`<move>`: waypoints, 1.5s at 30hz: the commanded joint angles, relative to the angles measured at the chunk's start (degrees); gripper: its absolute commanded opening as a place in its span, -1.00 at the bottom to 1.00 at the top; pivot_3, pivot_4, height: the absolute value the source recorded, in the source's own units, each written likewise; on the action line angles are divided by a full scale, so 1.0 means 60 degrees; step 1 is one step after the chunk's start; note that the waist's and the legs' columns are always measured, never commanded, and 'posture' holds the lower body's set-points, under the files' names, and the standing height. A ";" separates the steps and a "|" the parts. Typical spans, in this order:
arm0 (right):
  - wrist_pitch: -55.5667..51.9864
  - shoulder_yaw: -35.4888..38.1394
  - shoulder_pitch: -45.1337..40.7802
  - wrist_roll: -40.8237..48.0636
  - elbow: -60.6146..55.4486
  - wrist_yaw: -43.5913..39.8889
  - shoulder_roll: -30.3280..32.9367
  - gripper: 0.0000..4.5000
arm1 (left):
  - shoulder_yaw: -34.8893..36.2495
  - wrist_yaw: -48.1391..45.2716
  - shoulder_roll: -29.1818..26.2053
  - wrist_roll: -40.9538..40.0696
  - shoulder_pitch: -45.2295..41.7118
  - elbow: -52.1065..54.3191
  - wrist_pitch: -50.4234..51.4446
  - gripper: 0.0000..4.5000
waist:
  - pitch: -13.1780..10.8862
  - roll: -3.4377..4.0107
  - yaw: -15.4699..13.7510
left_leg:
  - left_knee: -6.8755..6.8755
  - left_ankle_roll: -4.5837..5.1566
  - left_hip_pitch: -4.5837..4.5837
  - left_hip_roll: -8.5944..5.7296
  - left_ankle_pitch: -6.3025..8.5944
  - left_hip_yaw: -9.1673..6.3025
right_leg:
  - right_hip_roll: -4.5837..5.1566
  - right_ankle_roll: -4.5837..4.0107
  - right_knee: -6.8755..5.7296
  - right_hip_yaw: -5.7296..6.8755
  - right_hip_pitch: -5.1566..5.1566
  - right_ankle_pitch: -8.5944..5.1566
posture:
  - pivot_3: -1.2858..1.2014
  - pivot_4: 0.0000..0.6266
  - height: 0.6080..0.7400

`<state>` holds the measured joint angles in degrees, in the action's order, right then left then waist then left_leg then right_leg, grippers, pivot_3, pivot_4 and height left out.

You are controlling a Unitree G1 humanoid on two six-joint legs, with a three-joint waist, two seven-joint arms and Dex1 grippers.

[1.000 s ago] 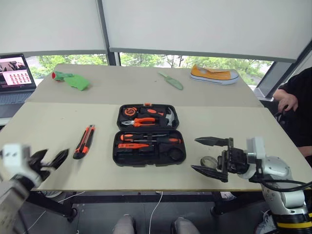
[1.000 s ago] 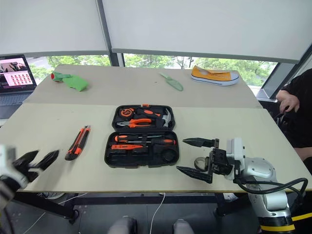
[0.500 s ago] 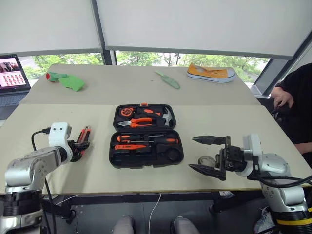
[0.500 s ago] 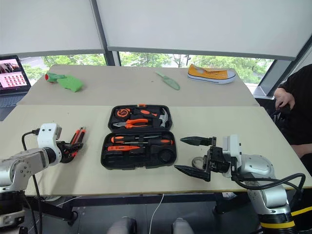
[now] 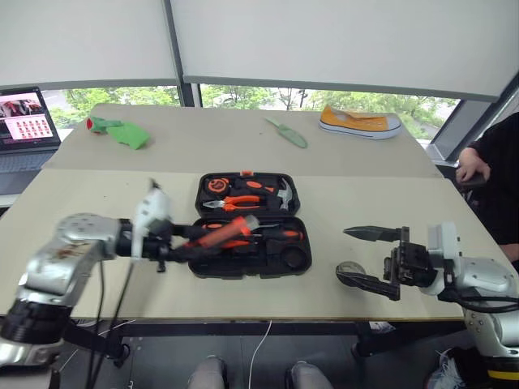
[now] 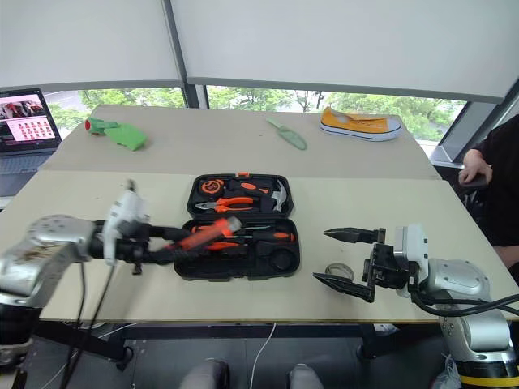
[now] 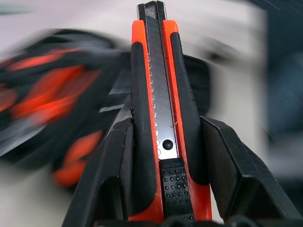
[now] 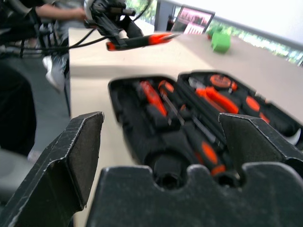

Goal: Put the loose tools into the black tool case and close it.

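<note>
Well, from my seat, starting at the left: a laptop (image 5: 24,130) at the table's far edge shows a grid of thumbnails, its writing too small for me to read. My left gripper (image 5: 180,241) is clenched on the utility knife (image 5: 220,232), holding it above the near-left part of the black tool case (image 5: 248,223); the wrist camera shows the knife (image 7: 160,118) squeezed between both pads, with no lettering on it. The case lies open mid-table with orange-handled tools seated in it. Right of it, my right gripper (image 5: 371,258) hangs spread wide, grasping nothing, with a small tape roll (image 5: 349,270) beside its lower finger. A yellow shoe (image 5: 359,124) sits far back.
</note>
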<state>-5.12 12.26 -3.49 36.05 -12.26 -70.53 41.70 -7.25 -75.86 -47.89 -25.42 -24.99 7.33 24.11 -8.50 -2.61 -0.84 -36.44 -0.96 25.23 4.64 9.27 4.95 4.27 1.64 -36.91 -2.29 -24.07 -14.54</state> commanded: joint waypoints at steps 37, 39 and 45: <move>0.0370 0.0366 0.0668 -0.0155 -0.0653 0.0619 -0.0368 1.00 | 0.0099 -0.0692 0.1953 0.1302 -0.1465 -0.3784 -0.3313 0.45 | -0.0001 0.0004 0.0038 | -0.0056 0.0014 0.0004 0.0017 0.0002 -0.0023 | -0.0041 0.0044 -0.0034 -0.0019 0.0010 0.0010 | 0.03 -0.52 1.00; 0.0380 0.0340 0.0736 -0.0187 -0.0709 0.0667 -0.0433 1.00 | 0.0042 -0.0601 0.2056 0.1427 -0.1286 -0.3858 -0.3569 0.13 | -0.0001 0.0004 0.0036 | -0.0056 0.0014 0.0005 0.0017 0.0002 -0.0023 | -0.0042 0.0043 -0.0033 -0.0019 0.0009 0.0010 | 0.03 -0.52 1.00; 0.0364 0.0320 0.0971 -0.0239 -0.0828 0.0740 -0.0553 1.00 | -0.0281 -0.0689 0.2282 0.1761 -0.0801 -0.3906 -0.4278 -0.85 | -0.0001 0.0004 0.0019 | -0.0058 0.0014 0.0007 0.0018 0.0002 -0.0022 | -0.0040 0.0042 -0.0033 -0.0019 0.0009 0.0011 | 0.03 -0.52 1.00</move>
<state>-4.05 13.50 2.07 34.46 -15.64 -66.28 38.56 -8.33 -80.29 -34.30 -16.52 -29.39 -16.58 1.21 -8.50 -2.59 -0.73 -36.79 -0.88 25.27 4.75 9.28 4.82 4.03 1.90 -37.11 -2.41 -24.02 -14.48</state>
